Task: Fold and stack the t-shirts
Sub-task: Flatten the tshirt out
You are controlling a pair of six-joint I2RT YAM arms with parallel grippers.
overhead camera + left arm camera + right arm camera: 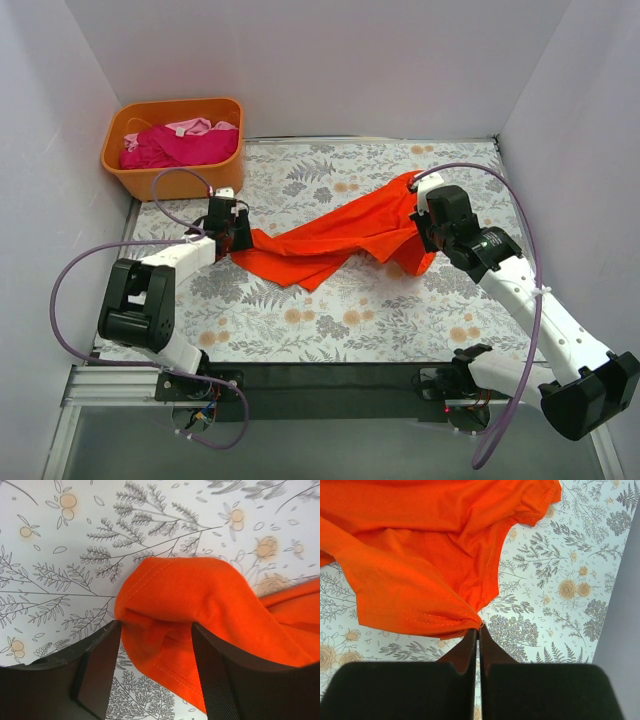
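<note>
One orange-red t-shirt [340, 235] lies stretched in a crumpled diagonal band across the flower-patterned table [330, 320], its lower end near the left side and its upper end towards the far right. The right gripper [422, 222] has its two fingers pressed together on a stitched hem of that shirt, a small pinch of cloth caught at the very tips in the right wrist view [479, 626]. At the other end, the left gripper [236, 236] sits low over the table with its two fingers standing apart, and a rounded fold of the shirt lies loose in the gap between them [155, 645], brushing the inner faces. In the far left corner stands one orange plastic tub [115, 160], well apart from the spread shirt. It holds a heap of magenta pink t-shirt fabric [175, 148] with a strip of pale pink t-shirt fabric [190, 126] at the back; how many garments are in the heap cannot be told.
</note>
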